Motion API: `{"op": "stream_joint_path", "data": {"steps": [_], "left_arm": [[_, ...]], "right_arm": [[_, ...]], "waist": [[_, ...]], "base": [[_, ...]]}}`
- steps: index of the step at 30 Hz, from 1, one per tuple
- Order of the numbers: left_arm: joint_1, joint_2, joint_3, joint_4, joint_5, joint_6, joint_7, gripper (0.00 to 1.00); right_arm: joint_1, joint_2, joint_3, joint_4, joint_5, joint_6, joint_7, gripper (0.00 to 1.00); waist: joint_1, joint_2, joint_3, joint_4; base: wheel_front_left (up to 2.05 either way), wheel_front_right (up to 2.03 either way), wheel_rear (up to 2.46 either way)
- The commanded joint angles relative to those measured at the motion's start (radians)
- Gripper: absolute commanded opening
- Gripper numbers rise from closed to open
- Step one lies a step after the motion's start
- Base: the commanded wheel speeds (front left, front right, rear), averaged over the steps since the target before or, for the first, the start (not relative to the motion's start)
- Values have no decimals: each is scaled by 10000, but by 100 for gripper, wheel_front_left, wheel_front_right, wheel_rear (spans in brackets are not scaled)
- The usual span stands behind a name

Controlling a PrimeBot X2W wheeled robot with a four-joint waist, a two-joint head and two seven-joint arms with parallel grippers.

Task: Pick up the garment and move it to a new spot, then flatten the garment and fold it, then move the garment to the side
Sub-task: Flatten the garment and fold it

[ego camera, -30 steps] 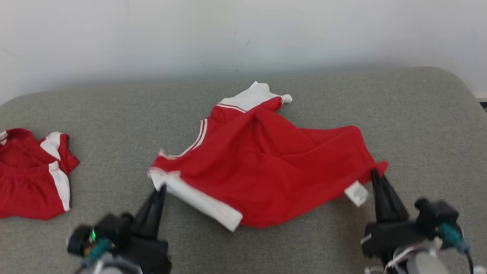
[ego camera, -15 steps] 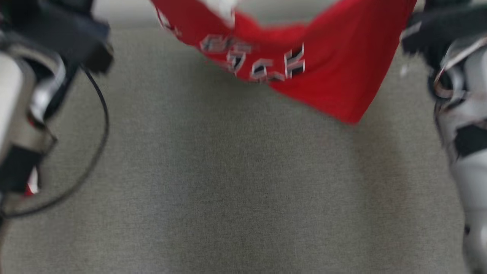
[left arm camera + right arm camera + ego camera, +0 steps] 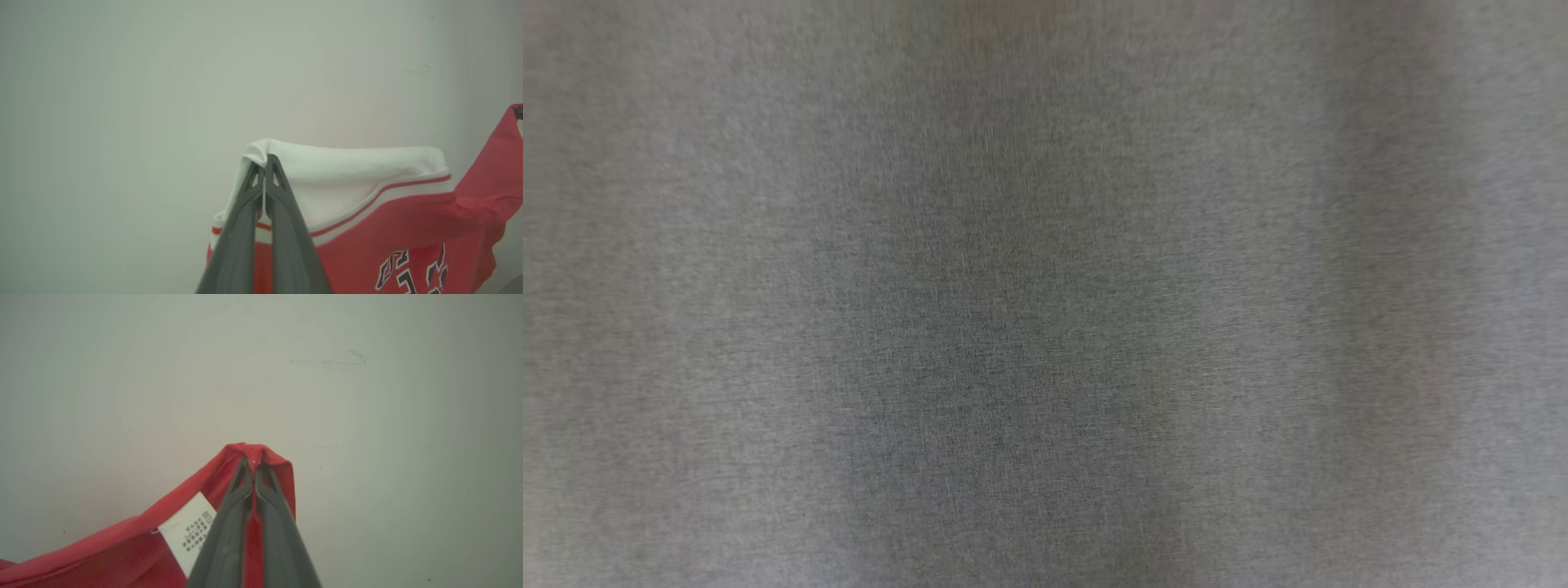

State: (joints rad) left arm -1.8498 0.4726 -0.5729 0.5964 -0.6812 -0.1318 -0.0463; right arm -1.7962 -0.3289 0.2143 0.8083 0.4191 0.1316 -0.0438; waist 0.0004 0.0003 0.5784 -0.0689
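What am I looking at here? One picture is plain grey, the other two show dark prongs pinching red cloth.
This is a wheeled robot with two arms, each ending in a two-fingered pincer. The grey picture is from its head camera, looking down at a blurred grey fabric surface. The other two are from wrist cameras looking along the fingers. The left pincer is shut on the white trim of a red garment; the right pincer is shut on a red corner beside its white care label. Both hold it up before a pale wall.
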Motion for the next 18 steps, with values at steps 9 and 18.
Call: {"op": "stream_joint_path", "data": {"steps": [9,18], "left_arm": [[-1867,-96,-691,1691,-284,24,-660,0],[-2491,-179,-1298,2481,-892,24,-1178,0]], "right_arm": [[-1750,-124,420,1493,-393,-19,-303,0],[-2465,25,670,2448,-584,-19,-859,0]], "waist": [[-4,-3,1140,140],[-4,-3,1320,218]], "base": [[0,0,0],[0,0,0]]}}
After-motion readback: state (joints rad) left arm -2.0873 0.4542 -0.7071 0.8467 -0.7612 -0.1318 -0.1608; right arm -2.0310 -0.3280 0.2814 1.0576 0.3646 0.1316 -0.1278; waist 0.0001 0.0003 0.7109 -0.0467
